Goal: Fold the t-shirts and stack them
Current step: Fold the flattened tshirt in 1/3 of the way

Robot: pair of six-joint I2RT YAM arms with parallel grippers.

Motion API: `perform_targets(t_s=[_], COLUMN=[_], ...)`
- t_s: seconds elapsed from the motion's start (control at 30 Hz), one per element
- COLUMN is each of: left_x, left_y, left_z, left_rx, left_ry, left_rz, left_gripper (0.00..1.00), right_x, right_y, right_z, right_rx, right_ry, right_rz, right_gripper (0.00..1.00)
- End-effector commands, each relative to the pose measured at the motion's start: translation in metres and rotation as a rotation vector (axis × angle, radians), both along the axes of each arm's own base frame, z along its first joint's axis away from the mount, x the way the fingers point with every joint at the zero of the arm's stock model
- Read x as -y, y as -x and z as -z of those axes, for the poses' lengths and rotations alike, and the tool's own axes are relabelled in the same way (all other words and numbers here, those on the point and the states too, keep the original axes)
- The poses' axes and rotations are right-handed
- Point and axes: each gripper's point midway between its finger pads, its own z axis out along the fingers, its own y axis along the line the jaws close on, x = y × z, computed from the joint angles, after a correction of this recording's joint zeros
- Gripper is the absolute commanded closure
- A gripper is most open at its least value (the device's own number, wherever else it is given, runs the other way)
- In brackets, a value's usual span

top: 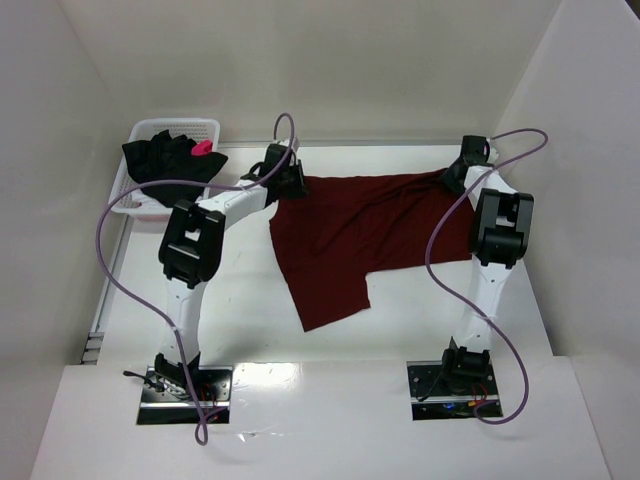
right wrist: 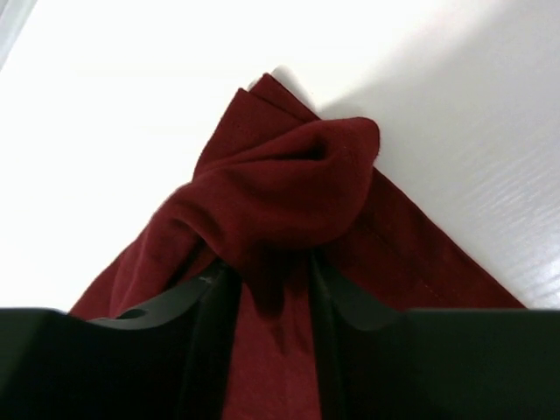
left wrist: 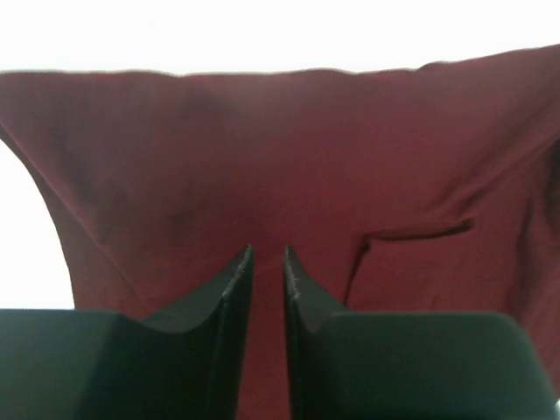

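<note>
Left gripper (left wrist: 266, 252): fingers drawn to a thin slit over the maroon shirt (top: 350, 235) at its far-left corner; cloth visible through the slit, cannot tell whether any is pinched.
Right gripper (right wrist: 267, 282): closing on a bunched fold of the same shirt at its far-right corner, cloth bulging up past the fingertips.
Maroon shirt: spread over the far half of the table (top: 250, 320), spanning from one gripper to the other.
Far edge: straight in the left wrist view, white beyond it.
Near edge: uneven, with one flap reaching toward the arm bases and ending in a squared tip left of centre.
Right corner: doubled hem poking out past the bunch, flat on the white top.
Black shirt (top: 165, 160): heaped in the basket (top: 208, 127) at the far-left corner, pink mark (top: 202, 147) on top; well apart from the maroon one.
Room: white top showing between flap and arm bases, in a wedge left of the flap under the left arm, and right of the flap up to the right arm.
Limits: walls (top: 580, 120) close on the left, far and right sides; right gripper near the far-right corner.
</note>
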Motion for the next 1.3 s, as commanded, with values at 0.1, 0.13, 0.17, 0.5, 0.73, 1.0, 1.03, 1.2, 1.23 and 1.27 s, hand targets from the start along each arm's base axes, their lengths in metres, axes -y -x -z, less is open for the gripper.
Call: perform_targets(t_s=[0.1,0.13,0.17,0.5,0.73,1.0,1.03,1.2,1.23,1.27], left_x=[-0.002,-0.002,-0.007,-0.010,-0.008,-0.009,-0.014,-0.017,-0.017,-0.022], left_y=[-0.004,-0.004,-0.006,-0.006,-0.009,-0.007,-0.009,-0.006,-0.006,-0.008], left_z=[0.013,0.013,0.013,0.041,0.043,0.051,0.051,0.054,0.054,0.054], left_rx=[-0.035,-0.038,-0.038,-0.113,-0.126,-0.153,-0.153,-0.165,-0.165,-0.165], left_ry=[0.042,0.049,0.049,0.038,0.042,0.031,0.031,0.012,0.012,0.013], left_rz=[-0.023,-0.028,-0.038,-0.087,-0.094,-0.095,-0.104,-0.106,-0.106,-0.115], left_gripper=[0.82,0.85,0.89,1.00,1.00,1.00,1.00,1.00,1.00,1.00], right_x=[0.005,0.006,0.006,0.008,0.006,0.002,0.001,0.005,0.004,0.004], right_y=[-0.021,-0.024,-0.023,-0.019,0.004,0.031,0.033,0.045,0.047,0.047], right_z=[-0.009,-0.013,-0.006,-0.022,-0.064,-0.111,-0.113,-0.113,-0.111,-0.111], right_rx=[0.070,0.081,0.069,0.074,0.108,0.167,0.168,0.150,0.138,0.138], right_ry=[-0.023,-0.021,-0.023,-0.015,0.012,0.043,0.043,0.068,0.066,0.066], right_rz=[0.032,0.032,0.032,0.051,0.043,0.024,0.024,0.040,0.040,0.040], right_gripper=[0.66,0.68,0.72,1.00,1.00,1.00,1.00,1.00,1.00,1.00])
